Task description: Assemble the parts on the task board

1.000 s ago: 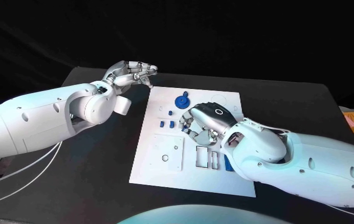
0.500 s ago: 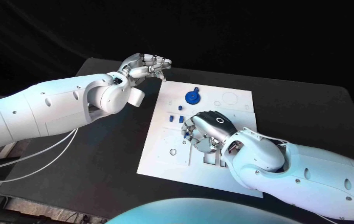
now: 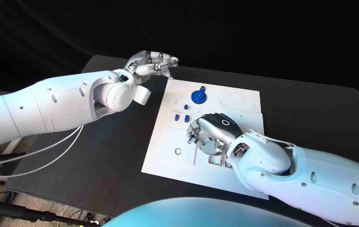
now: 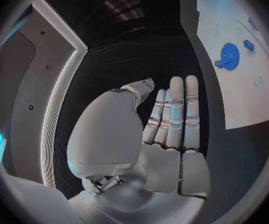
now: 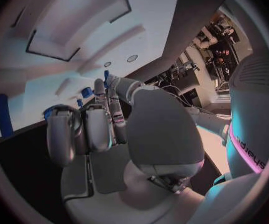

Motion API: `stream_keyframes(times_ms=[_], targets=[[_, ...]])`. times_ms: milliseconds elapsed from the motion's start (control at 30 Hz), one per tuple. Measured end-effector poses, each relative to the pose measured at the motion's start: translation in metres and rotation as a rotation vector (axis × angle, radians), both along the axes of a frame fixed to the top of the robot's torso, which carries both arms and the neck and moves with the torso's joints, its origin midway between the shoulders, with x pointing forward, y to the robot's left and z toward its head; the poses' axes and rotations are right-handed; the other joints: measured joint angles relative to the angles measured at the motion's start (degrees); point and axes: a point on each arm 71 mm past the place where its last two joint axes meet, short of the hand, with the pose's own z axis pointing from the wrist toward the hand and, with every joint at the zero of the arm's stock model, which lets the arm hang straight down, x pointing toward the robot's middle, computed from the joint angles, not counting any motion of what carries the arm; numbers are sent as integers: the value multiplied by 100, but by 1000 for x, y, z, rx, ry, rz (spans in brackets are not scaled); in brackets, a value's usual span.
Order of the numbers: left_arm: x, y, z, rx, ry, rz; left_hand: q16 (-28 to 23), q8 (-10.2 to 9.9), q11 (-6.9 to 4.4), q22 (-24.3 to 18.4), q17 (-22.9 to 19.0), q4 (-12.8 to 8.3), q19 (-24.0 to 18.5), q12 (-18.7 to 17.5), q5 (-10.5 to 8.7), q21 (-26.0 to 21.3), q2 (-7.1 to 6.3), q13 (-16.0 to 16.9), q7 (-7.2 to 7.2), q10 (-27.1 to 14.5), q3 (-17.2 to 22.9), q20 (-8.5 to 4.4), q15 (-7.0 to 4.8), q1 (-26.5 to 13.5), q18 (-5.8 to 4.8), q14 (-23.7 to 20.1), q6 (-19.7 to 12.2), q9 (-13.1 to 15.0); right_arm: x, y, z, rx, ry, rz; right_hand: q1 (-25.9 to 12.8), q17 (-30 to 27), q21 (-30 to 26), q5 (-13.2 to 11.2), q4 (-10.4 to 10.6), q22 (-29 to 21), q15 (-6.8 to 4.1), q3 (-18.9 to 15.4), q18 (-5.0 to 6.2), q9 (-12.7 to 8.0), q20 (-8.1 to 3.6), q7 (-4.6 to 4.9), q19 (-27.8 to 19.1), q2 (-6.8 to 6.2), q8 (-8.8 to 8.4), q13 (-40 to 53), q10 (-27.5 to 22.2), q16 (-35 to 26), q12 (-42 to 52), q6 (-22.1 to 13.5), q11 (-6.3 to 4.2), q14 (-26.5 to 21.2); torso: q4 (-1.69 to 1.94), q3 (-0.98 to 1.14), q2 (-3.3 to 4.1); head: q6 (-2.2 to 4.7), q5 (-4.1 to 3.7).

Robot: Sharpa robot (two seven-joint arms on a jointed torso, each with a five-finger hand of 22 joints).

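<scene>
The white task board (image 3: 170, 144) lies mid-table. A blue gear (image 3: 199, 96) sits near its far edge, and small blue pieces (image 3: 182, 118) lie just nearer. My right hand (image 3: 213, 131) hovers palm-down over the board's middle with its fingers curled toward the surface, hiding what is under them. In the right wrist view its fingers (image 5: 87, 127) bend inward above the board (image 5: 53, 69), close to small blue pieces (image 5: 86, 92) and a blue bar (image 5: 4, 115). My left hand (image 3: 153, 64) hangs beyond the board's far left corner. Its fingers (image 4: 174, 109) are extended and hold nothing.
Dark table surface (image 3: 105, 149) stretches left of the board. Rectangular cut-outs (image 3: 213, 159) lie on the board beside my right forearm. The left wrist view shows the gear (image 4: 228, 53) and two small blue pieces (image 4: 248, 45) on the board (image 4: 233, 94).
The camera has shifted. My right hand has stayed over the board's middle, now a little farther from the gear. My left hand has remained by the far left corner.
</scene>
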Motion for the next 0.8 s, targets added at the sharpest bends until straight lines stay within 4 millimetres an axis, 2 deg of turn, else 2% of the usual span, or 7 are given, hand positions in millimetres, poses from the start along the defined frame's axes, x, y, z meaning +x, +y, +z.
stream_keyframes(times_ms=[800], targets=[[0, -1, 0, -2, 0, -5, 0, 0, -21, -15, 1, 16, 21, 0, 0, 1, 0, 0, 0, -21, -15, 21, 0, 0, 0, 0, 0, 0, -1, 3, -8, -26, 14, 8, 6, -2, 0, -15, 2, -1, 0, -2, 0, 3, 0, -1, 0, 7, -17, 10, 25, 0, -36, -1, -12, 0, -4, 5, -2, -26, 26]])
